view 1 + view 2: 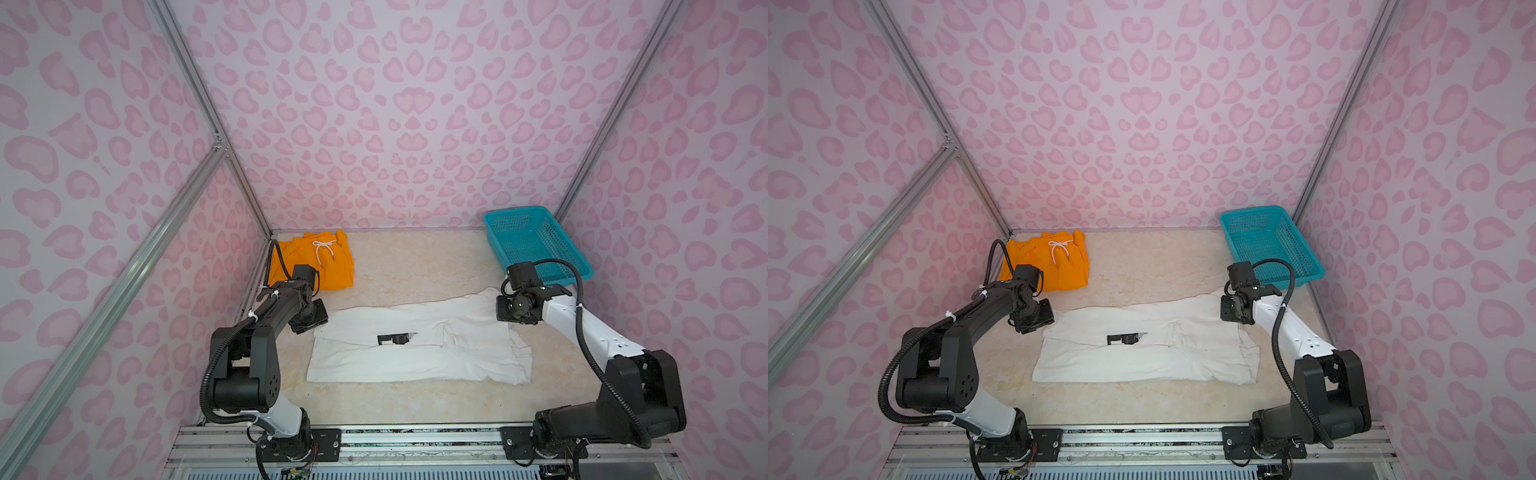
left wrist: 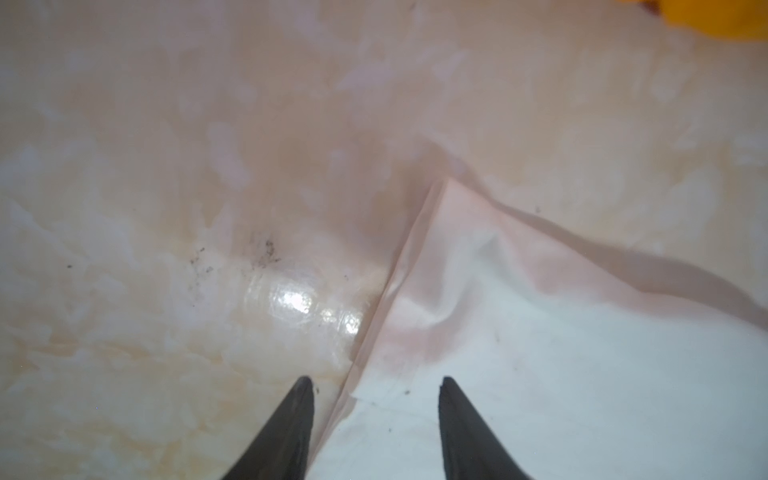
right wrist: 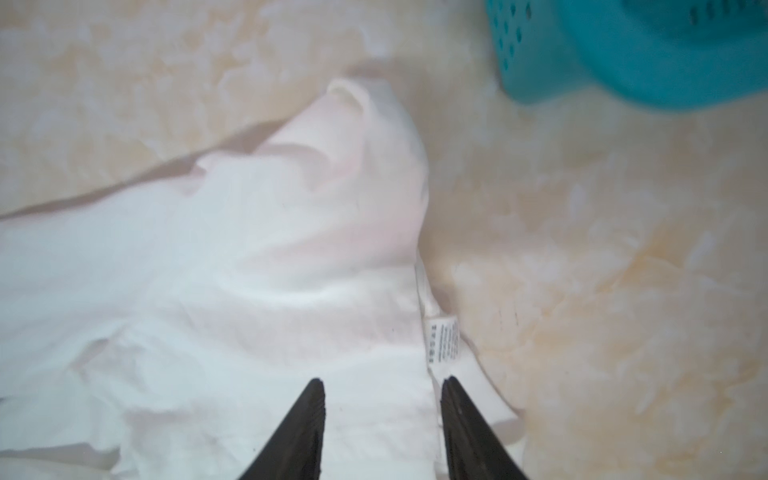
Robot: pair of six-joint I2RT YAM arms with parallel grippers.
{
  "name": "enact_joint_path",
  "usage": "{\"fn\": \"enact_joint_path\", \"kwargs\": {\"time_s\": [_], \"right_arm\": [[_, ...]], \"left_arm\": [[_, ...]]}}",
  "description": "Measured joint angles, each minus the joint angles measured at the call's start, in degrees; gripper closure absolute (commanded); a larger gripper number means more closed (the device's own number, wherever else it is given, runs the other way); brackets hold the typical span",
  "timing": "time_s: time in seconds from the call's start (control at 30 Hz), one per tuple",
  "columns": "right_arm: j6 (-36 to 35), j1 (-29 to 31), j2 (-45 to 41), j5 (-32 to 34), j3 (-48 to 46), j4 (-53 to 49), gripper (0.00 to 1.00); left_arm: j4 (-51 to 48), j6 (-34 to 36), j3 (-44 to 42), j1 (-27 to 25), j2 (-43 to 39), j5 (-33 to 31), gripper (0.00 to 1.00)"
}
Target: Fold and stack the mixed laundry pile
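Pink walls [image 1: 415,124], marbled table [image 1: 415,257] | white T-shirt [image 1: 415,361] half-folded centre; orange shorts [image 1: 332,270] folded far left | left gripper [image 2: 374,386], right gripper [image 3: 382,388]: parted, empty

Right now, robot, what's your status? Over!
Left gripper open, empty, over the white T-shirt at its left edge. Right gripper open, empty, over its right end. Shirt flat, partly folded. Orange shorts and teal basket lie apart from it.

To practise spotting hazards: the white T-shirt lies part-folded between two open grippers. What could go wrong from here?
The T-shirt bunches into a hump near the right gripper, so the next fold may come out lopsided. The left gripper straddles the shirt's edge; closing there might catch only one layer. The right arm could nudge the basket.
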Motion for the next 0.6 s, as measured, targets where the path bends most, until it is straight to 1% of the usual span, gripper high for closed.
{"fn": "enact_joint_path", "kwargs": {"time_s": [0.13,0.27,0.43,0.6], "right_arm": [[2.0,0.0,-1.1,-3.8,-4.4,-0.7,0.54],[3.5,0.7,-1.7,-7.9,-5.7,-0.8,0.57],[3.4,5.4,-1.0,-11.8,-3.0,0.0,0.58],[3.5,9.7,4.0,-13.9,-0.6,2.4,0.60]], "left_arm": [[0.9,-0.6,-3.4,0.0,-0.1,0.6,0.55],[2.6,-1.2,-3.9,0.0,0.0,1.6,0.54],[2.7,-3.0,-5.2,0.0,-2.6,1.4,0.50],[1.3,-5.4,-7.8,0.0,-4.9,0.7,0.51]]}}
